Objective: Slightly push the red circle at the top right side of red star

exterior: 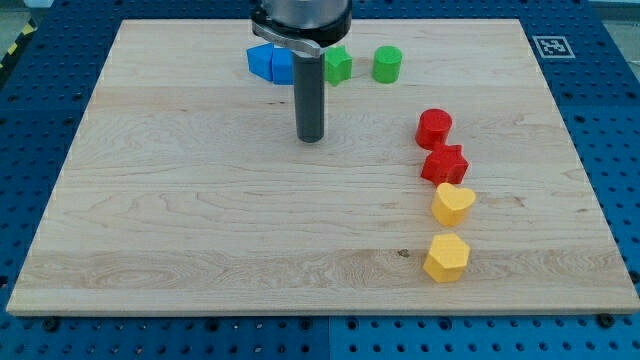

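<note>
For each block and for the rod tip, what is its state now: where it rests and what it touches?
My tip: on the board, touching no block, left of the red ones.
Red circle: flat, against the red star's top.
Red star: flat, between red circle and yellow heart.
Yellow heart: touching the star.
Yellow hexagon: alone.
Blue blocks: together, partly hidden.
Green star: alone.
Green cylinder: upright, alone.

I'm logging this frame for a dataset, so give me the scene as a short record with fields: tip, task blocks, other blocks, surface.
tip: my tip, touching no block, to the view's left of the red circle
red circle: just above the red star, about touching it
red star: between red circle and yellow heart
yellow heart: below the star
yellow hexagon: lowest in column
green blocks: green star, green cylinder
blue blocks: partly hidden by the arm
surface: wooden board
</note>
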{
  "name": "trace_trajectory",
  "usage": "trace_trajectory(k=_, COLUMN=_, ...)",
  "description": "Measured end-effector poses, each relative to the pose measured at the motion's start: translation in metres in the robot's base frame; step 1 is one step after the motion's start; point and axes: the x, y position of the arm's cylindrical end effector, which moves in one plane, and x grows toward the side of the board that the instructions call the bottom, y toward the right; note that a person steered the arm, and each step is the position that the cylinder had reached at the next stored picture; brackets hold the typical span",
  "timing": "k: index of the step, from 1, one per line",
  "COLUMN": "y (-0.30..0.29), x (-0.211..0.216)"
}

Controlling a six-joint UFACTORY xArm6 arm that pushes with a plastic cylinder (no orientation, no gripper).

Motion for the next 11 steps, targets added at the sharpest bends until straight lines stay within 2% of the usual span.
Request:
trace_trajectory(k=3, y=0.106, x=-0.014)
trace_trajectory(k=7, y=0.143, x=-0.007)
trace_trajectory(k=9, y=0.131, x=-0.007)
trace_trajectory(k=11, y=0.074, x=0.047)
